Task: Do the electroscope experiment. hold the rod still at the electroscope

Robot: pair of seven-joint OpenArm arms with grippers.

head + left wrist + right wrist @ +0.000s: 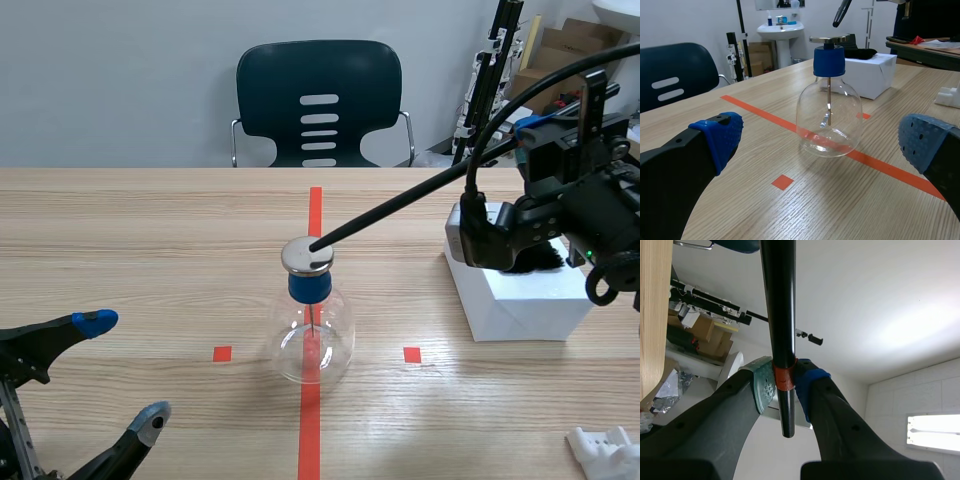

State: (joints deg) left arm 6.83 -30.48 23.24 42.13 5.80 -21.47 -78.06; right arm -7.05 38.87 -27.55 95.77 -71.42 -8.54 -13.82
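Observation:
The electroscope is a clear glass flask with a blue stopper and a round metal top plate, standing on the red centre tape line. A long black rod slants down from the right, its tip just above the metal plate. My right gripper is shut on the rod near its red band, raised over the white box. In the left wrist view the electroscope stands ahead of my left gripper, with the rod tip above its plate. My left gripper is open and holds nothing, low at the near left.
A white box with a dark cloth on it sits at the right. A white object lies at the near right corner. A dark chair stands behind the table's far edge.

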